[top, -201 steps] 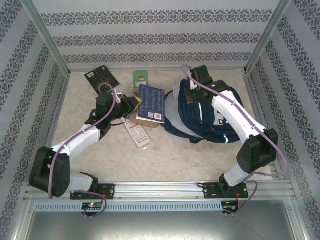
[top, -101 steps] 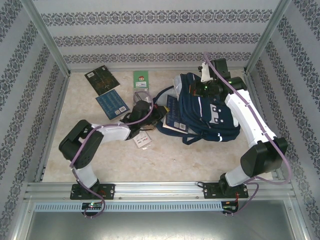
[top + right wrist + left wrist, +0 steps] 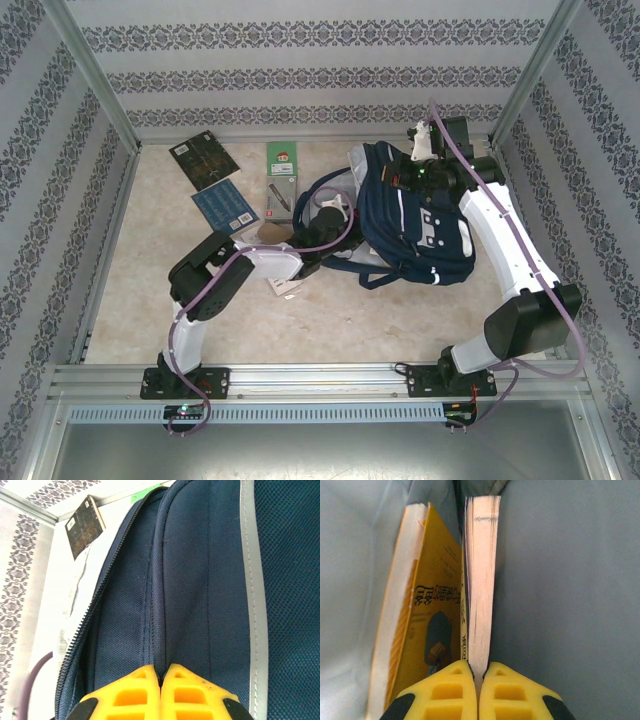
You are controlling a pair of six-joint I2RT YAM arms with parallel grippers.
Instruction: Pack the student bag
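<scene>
The student bag (image 3: 415, 225), a navy backpack with white stripes, lies at the back right of the table, its mouth facing left. My left gripper (image 3: 479, 666) is inside the mouth and shut on the white page edge of a book (image 3: 481, 580). A yellow-covered book (image 3: 432, 615) stands just left of it, and grey lining surrounds both. From above, the left wrist (image 3: 330, 210) ends at the bag's mouth. My right gripper (image 3: 161, 670) is shut on a navy fabric fold of the student bag (image 3: 210, 580) beside the zipper, at the bag's top edge (image 3: 403, 178).
Left of the bag lie a dark booklet (image 3: 203, 160), a blue booklet (image 3: 224, 207), a green card (image 3: 282, 156), a red-and-white packet (image 3: 279, 196) and another packet (image 3: 284, 287) near the left forearm. Patterned walls and metal rails enclose the table.
My left arm has swung right and carried the book from the table's middle into the bag's mouth. My right gripper has lifted the bag's top edge up.
</scene>
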